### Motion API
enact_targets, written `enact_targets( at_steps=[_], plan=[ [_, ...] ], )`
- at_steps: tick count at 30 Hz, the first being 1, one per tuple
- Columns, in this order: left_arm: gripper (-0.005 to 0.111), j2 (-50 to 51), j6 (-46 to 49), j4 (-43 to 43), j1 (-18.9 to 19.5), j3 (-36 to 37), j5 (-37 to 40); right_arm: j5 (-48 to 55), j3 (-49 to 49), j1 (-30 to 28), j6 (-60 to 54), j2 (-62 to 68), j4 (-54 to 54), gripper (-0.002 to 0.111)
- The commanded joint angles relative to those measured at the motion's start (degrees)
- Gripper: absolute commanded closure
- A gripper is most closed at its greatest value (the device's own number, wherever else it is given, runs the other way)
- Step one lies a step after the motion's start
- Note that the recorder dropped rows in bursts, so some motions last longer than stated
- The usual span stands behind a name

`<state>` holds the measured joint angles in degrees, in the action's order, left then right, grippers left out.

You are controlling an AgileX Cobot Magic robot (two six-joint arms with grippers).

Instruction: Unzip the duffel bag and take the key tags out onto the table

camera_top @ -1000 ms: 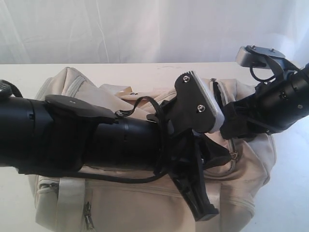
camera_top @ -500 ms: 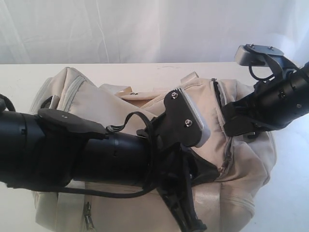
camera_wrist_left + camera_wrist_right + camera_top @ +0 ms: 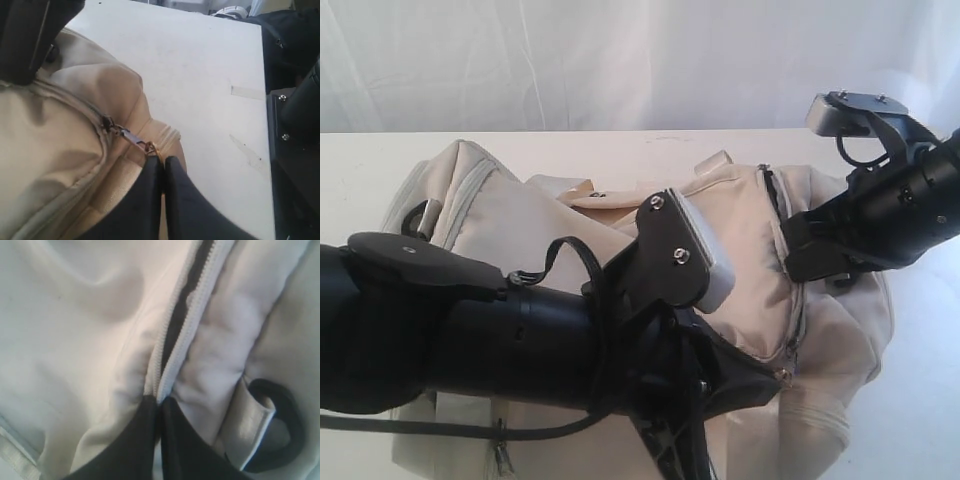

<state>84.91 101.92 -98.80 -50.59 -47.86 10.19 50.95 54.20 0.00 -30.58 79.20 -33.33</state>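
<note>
The beige duffel bag (image 3: 520, 215) lies on the white table (image 3: 370, 160). My left gripper (image 3: 162, 161) is shut on the ring of the grey zipper pull (image 3: 131, 138), low on the bag's right end (image 3: 782, 375). My right gripper (image 3: 792, 258) sits higher on that same end. In the right wrist view its fingers (image 3: 160, 402) are pinched shut on the pale zipper edge. Just beyond them the zipper gapes a little, showing a dark slit (image 3: 187, 295). The key tags are hidden.
My bulky left arm (image 3: 470, 340) covers the bag's front. A black D-ring (image 3: 287, 410) on a webbing tab lies next to the right fingers. Bare table (image 3: 200, 75) with a tape scrap (image 3: 246, 92) lies beside the bag's end. Dark equipment (image 3: 295, 125) stands past the table's edge.
The left arm has drawn back toward the front, dragging the zipper pull down the bag's right end. The right gripper has closed on the zipper edge.
</note>
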Motion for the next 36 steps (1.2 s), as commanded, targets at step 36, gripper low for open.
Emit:
enact_targets(
  at_steps=[36],
  plan=[
    [0.107, -23.31, -11.2, -1.14, -0.38, 17.53, -20.75, -4.27, 0.6, -0.05, 2.47, -3.31, 5.43, 0.108]
  ],
)
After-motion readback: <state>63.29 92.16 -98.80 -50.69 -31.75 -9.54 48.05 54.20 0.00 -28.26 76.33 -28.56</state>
